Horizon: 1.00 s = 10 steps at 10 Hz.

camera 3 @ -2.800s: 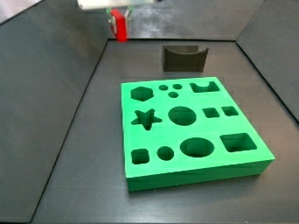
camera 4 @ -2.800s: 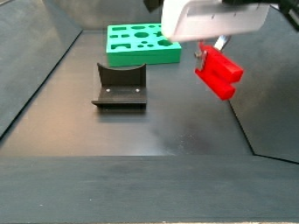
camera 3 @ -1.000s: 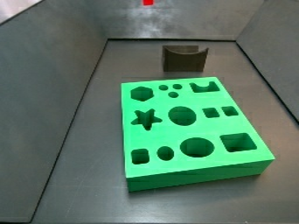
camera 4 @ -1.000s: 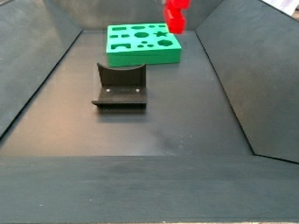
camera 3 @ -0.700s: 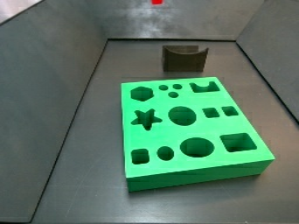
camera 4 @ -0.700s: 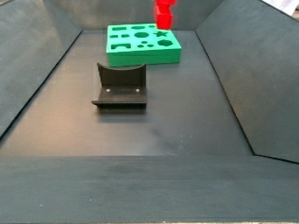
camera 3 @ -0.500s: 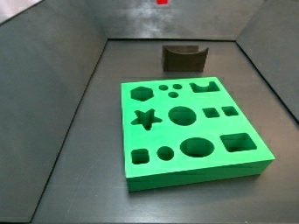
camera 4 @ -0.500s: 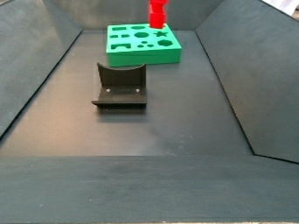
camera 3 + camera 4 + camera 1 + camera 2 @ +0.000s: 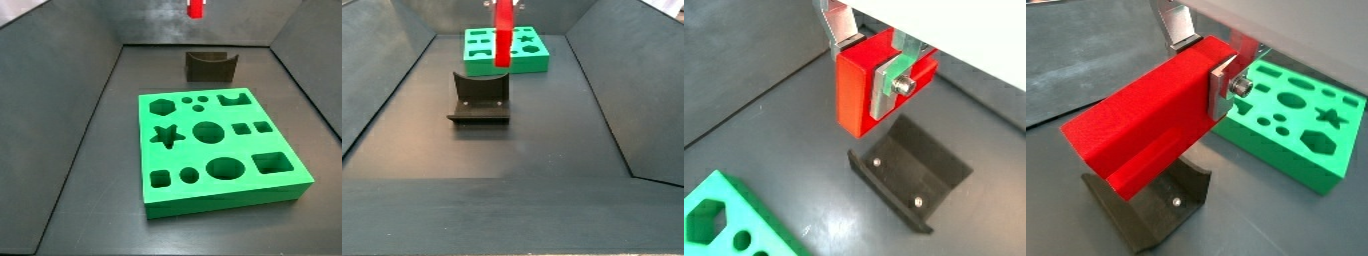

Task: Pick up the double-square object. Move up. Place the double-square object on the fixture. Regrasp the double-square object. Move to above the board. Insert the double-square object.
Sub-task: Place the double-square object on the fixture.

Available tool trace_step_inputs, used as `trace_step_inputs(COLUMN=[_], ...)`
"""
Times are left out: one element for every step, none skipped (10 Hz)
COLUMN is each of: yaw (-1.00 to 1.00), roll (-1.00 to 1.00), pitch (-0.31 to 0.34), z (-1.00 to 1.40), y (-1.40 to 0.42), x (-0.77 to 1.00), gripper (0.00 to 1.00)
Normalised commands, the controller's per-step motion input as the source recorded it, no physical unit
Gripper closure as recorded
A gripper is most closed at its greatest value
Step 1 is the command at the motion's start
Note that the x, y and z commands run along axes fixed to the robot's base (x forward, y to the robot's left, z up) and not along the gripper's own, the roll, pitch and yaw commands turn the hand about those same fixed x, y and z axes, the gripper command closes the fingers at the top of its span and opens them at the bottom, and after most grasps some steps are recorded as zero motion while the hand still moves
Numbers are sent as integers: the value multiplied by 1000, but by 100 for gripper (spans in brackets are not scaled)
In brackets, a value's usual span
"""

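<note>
Double-square object [image 9: 1153,125] is hanging clamped in the gripper [image 9: 871,62], having drifted across in the last few seconds to sit above the fixture [image 9: 478,97], short of the board [image 9: 218,150], so placing it there looks next.
</note>
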Motion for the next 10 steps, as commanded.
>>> trace_step_inputs(yaw=[-100, -108, -120, -137, -157, -154, -145, -133, -122, 7], roll=[-1000, -1000, -1000, -1000, -1000, -910, -690, -463, -299, -1000], pitch=[111, 116, 118, 120, 122, 111, 82, 59, 46, 182], z=[-64, -50, -36, -23, -21, -21, -19, -18, -15, -1000], y=[102, 79, 64, 55, 51, 51, 53, 51, 46, 131], x=[763, 676, 592, 483, 402, 350, 249, 147, 77, 120], gripper=[100, 100, 100, 100, 100, 100, 100, 100, 100, 100])
